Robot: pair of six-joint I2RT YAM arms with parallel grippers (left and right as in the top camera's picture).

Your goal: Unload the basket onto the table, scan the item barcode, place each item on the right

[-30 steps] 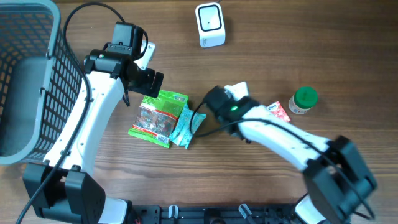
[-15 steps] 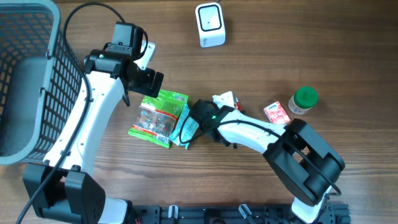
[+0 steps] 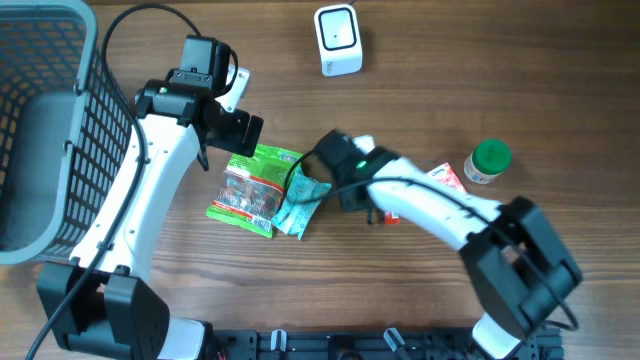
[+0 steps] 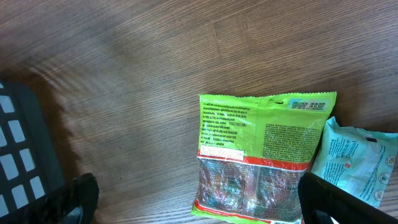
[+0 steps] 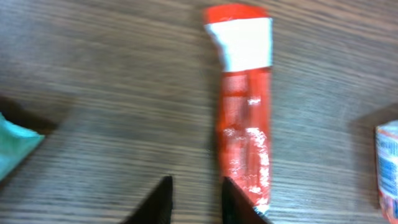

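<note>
Red sachet [image 5: 244,118] flat on the desk [image 3: 520,60], right pincer [image 5: 196,202] at its near end
The right pincer's tips stand slightly parted with bare wood between them, gripping nothing; one tip overlaps the sachet's lower edge. The left pincer [image 4: 211,199] is spread wide and empty above a green snack bag [image 4: 261,155], a teal packet [image 4: 354,162] just beside it; the scanner [image 3: 338,40] sits well apart

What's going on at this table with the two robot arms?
It's a barcode scanning job, and no item is in a grip yet. The left end effector hangs wide open over a green bag. The right end effector, fingers slightly apart and empty, sits beside a red packet lying on the table. The scanner stands at the far edge with nothing in front of it.
</note>
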